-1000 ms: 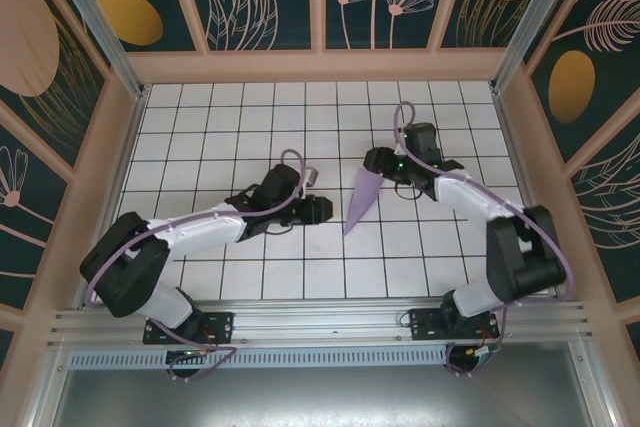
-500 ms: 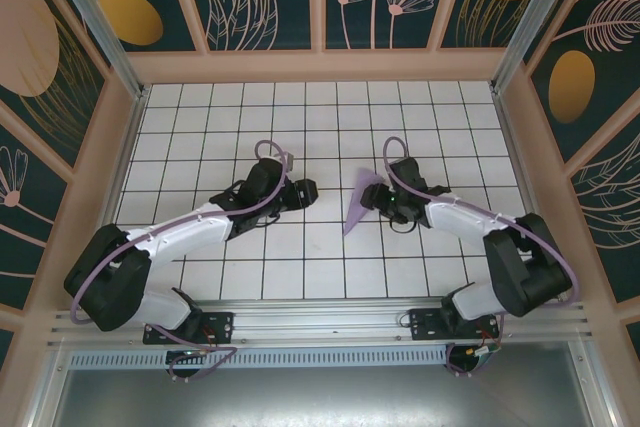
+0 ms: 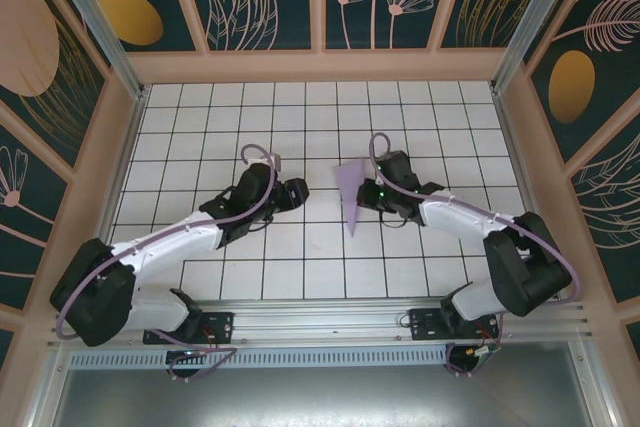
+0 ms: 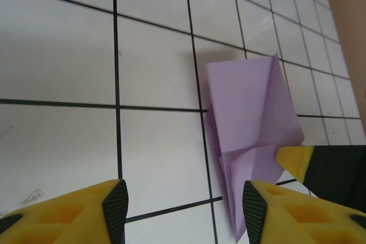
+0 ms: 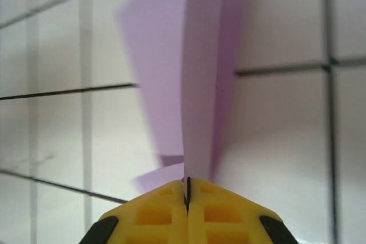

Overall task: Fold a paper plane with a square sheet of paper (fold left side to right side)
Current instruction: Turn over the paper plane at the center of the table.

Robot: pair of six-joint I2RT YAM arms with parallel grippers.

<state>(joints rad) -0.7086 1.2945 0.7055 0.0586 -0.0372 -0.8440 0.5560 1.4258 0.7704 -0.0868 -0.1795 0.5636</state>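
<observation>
Lavender-purple folded paper plane, matte, slim and dart-like with a centre crease: sits near the middle of the white tiled table with black grid lines, between the two arms. Its wide end faces the far wall and its point faces the near edge. In the left wrist view the plane shows layered flaps spreading from the crease.

Right gripper, black body with yellow fingers: jaws pressed together on the plane's right side. In its wrist view the gripper pinches a thin folded edge, and the paper rises straight from the seam.

Left gripper, same build: jaws apart and holding nothing, just left of the plane and aimed at it; from its wrist camera the gripper frames bare tile beside the plane's point.
</observation>
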